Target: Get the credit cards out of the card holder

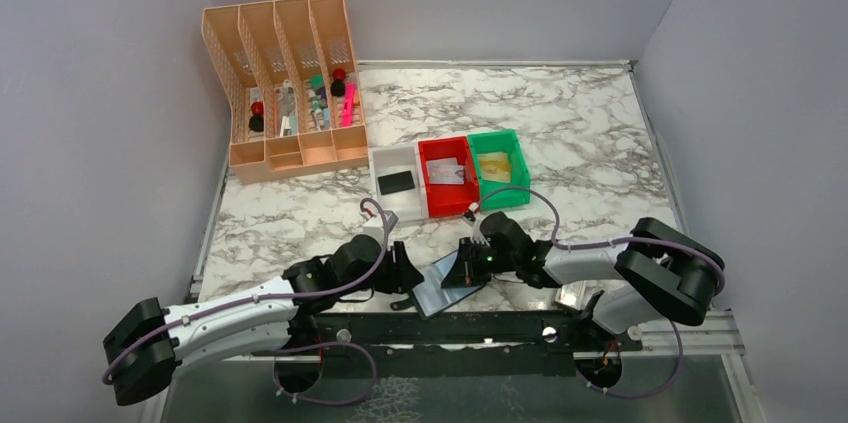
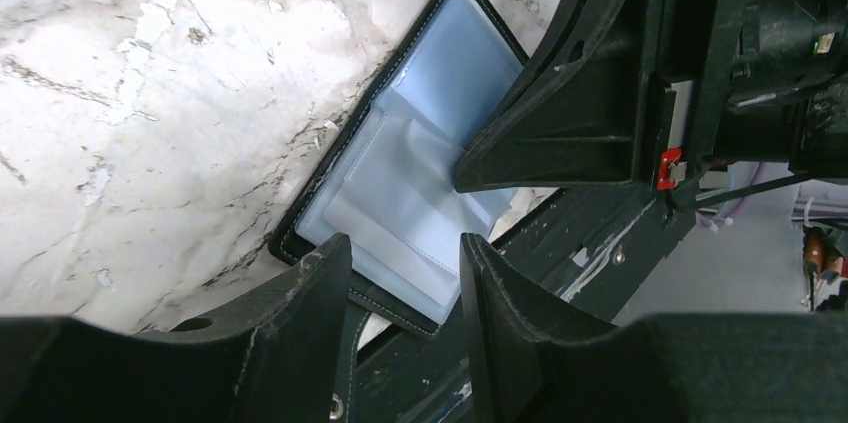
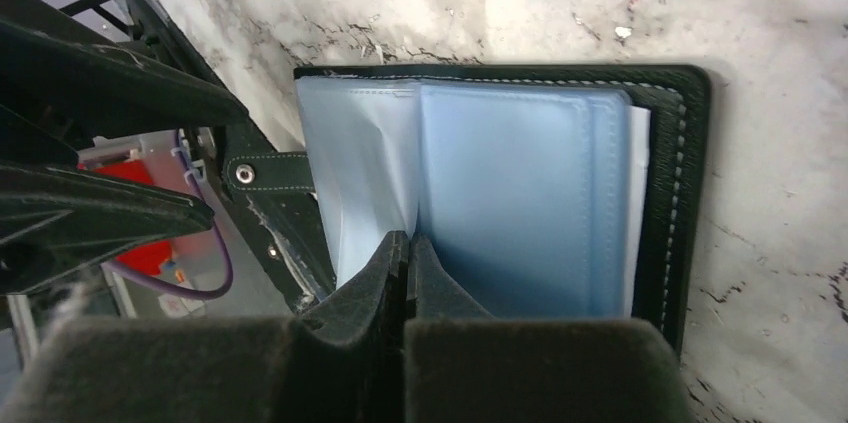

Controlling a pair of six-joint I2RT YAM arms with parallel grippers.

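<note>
Marble-patterned table, grey walls, card holder open at near edge

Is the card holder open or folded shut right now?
Open: the card holder lies spread, clear blue pockets exposed inside its black stitched cover.

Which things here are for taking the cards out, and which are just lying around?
For the job: card holder; black card; pale card; yellowish card; right end effector pinching the pockets; left end effector.
Lying about: pink organizer; pens inside it.
</note>
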